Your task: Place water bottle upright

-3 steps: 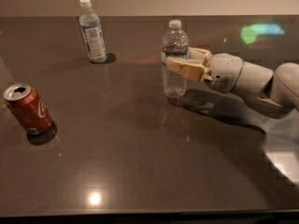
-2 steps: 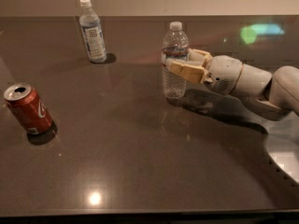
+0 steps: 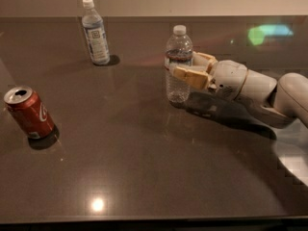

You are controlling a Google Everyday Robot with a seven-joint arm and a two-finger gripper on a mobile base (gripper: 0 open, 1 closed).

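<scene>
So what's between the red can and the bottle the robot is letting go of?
Nothing: in the camera view, only bare table lies between the can and the water bottle, which the end effector is letting go of.

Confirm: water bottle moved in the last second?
No. The water bottle holds its place against the red soda can; the gripper is letting go of it.

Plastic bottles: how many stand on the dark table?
2. The clear ribbed plastic bottle with white cap stands mid-table, the beige gripper around it; the plastic bottle with a large pale label stands far left. None hidden.
</scene>
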